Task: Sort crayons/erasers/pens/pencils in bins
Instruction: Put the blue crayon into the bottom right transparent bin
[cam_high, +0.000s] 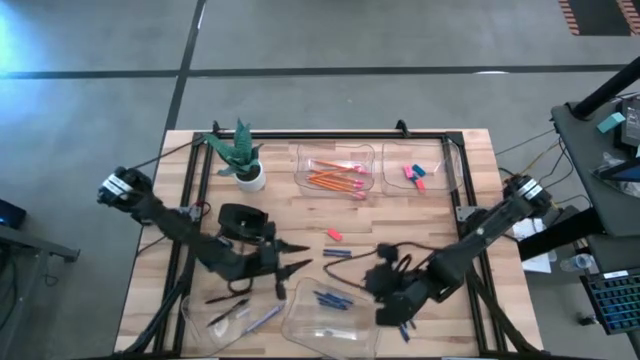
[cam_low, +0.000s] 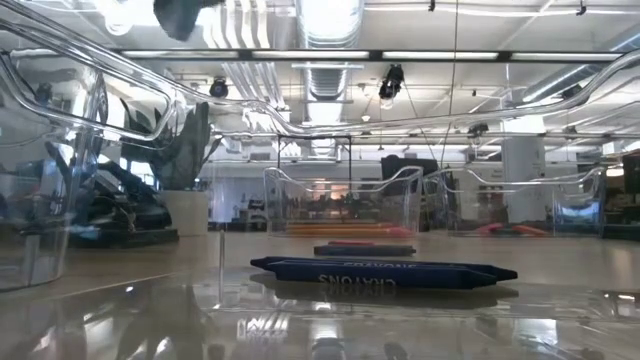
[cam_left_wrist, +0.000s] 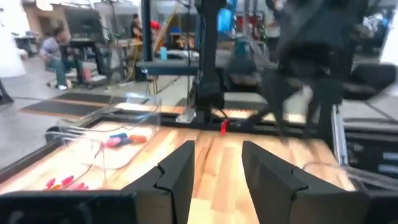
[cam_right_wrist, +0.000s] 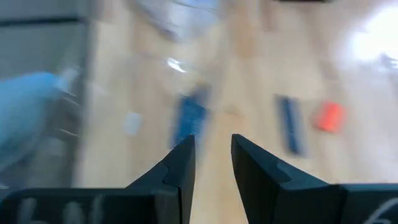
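pale wood worktop (cam_high: 400, 225) carries four clear bins. at 12 o'clock one bin (cam_high: 335, 170) holds the orange pencils (cam_high: 335, 180); just beside it toward 1 o'clock a second bin (cam_high: 422, 168) holds pink erasers (cam_high: 413, 177) with a light blue one among them. at 6 o'clock a third bin (cam_high: 330, 318) holds dark-blue crayons (cam_high: 330, 300); at 7 o'clock a fourth bin (cam_high: 232, 318) holds slim pens (cam_high: 228, 308).

loose items: one pink eraser (cam_high: 334, 235) lies near the centre of the worktop, and two dark-blue crayons lie side by side just below it, apart from it. in the low view two dark-blue crayons lie flat in the foreground, seen through a bin wall.

left gripper (cam_high: 292, 257) sits at 8 o'clock, pointing toward 3 o'clock, high above the worktop, clear of the loose crayons; its fingers (cam_left_wrist: 180, 177) stand narrowly apart and hold nothing in the left wrist view. right gripper (cam_high: 385, 290) sits at 5 o'clock, just beside the crayon bin's edge; its fingers (cam_right_wrist: 180, 171) are narrowly apart and empty, with a blue crayon (cam_right_wrist: 189, 118) on the wood beyond them. contact with the bin cannot be told.

a potted plant (cam_high: 240, 155) stands at 11 o'clock; a black object (cam_high: 243, 220) lies at 9 o'clock beside the left arm.
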